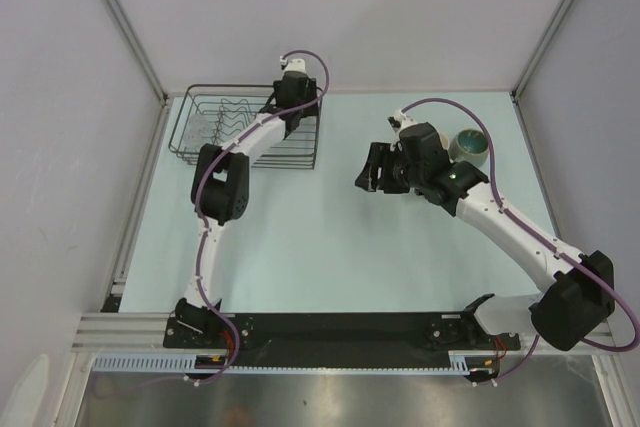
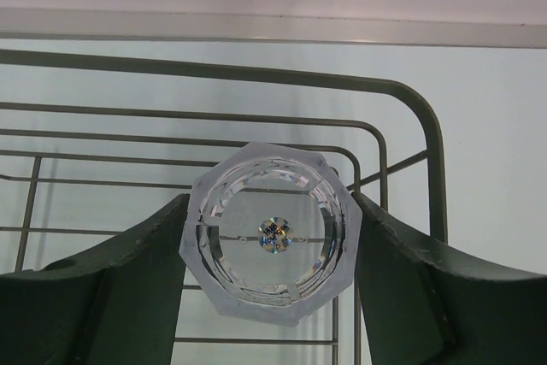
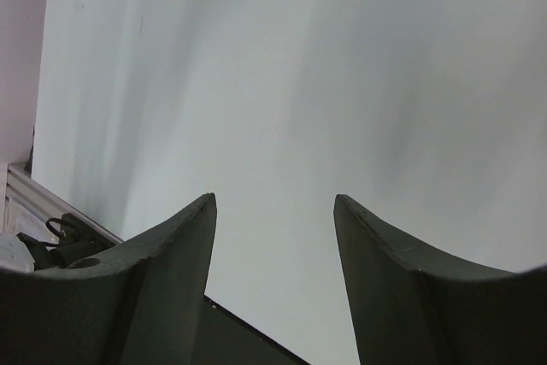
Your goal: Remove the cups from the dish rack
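Inside wire dish rack [image 2: 402,96], left hand [image 2: 271,204] grips faceted glass tumbler [image 2: 270,244]; right hand [image 3: 273,211] gapes.

Left jaws clamped, right jaws apart

The tumbler [image 2: 269,232] is clear, glossy glass with faceted sides. The dish rack [image 2: 256,73] is smooth, dark-coated metal wire. The table [image 1: 330,247] looks matt.

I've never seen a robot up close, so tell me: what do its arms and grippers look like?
Both the left arm and right arm are slim white tubes joined by chunky black joints. A purple cable loops along each. The left gripper and right gripper each have two broad, dark fingers tapering toward the tips.
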You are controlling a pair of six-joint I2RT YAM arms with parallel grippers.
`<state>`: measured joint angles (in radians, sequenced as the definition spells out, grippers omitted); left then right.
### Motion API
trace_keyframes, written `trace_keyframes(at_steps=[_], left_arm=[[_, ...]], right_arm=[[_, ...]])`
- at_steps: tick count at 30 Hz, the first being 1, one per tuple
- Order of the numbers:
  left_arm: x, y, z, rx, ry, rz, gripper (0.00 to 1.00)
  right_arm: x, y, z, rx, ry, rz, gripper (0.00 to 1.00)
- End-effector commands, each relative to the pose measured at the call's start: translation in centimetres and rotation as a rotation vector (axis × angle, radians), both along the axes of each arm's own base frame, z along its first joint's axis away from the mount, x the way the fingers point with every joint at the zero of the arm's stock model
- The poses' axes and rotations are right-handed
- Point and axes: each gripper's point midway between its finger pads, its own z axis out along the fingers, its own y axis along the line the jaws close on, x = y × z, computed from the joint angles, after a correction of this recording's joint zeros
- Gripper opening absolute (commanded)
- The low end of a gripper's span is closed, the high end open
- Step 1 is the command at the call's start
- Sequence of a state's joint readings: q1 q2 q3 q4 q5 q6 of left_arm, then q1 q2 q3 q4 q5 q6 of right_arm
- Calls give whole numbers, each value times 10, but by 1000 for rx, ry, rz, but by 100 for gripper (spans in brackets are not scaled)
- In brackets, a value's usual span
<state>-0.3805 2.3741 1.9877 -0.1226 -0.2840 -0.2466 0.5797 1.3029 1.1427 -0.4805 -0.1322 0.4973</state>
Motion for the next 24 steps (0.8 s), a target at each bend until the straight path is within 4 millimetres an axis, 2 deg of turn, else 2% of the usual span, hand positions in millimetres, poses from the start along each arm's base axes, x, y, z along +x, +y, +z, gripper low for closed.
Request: trace_keyframes(at_steps=[1, 7, 8, 10, 11, 13, 14, 17, 18, 20, 21, 23, 24], left_arm=[[-21, -1, 7, -21, 31, -10, 0], [-42, 14, 42, -27, 10, 72, 0], [-44, 16, 60, -46, -9, 91, 0], [-48, 19, 78, -47, -17, 96, 0], [-50, 20, 99, -60, -49, 96, 0], [-55, 23, 121, -68, -81, 96, 0], [-59, 25, 140, -79, -110, 97, 1], [-69, 30, 170, -91, -152, 97, 0], [-77, 34, 191, -105, -180, 97, 0], [-88, 32, 209, -136, -200, 73, 0], [-98, 34, 230, -163, -232, 65, 1], [-114, 29, 244, -227, -239, 24, 1], [-128, 31, 258, -259, -256, 3, 0]], right_arm=[[-1, 5, 17, 57, -47, 8, 62], [0, 7, 21, 83, -60, -4, 62], [0, 8, 25, 95, -66, -1, 62], [2, 10, 30, 106, -74, -2, 62], [2, 11, 32, 115, -80, -4, 62], [3, 12, 34, 123, -85, -6, 61], [4, 12, 37, 129, -94, -13, 61], [6, 13, 43, 140, -110, -15, 62], [7, 13, 44, 140, -114, -17, 62], [9, 13, 50, 150, -133, -27, 62], [10, 12, 52, 152, -139, -33, 62], [14, 11, 59, 160, -166, -45, 62], [15, 11, 63, 165, -177, -49, 62]])
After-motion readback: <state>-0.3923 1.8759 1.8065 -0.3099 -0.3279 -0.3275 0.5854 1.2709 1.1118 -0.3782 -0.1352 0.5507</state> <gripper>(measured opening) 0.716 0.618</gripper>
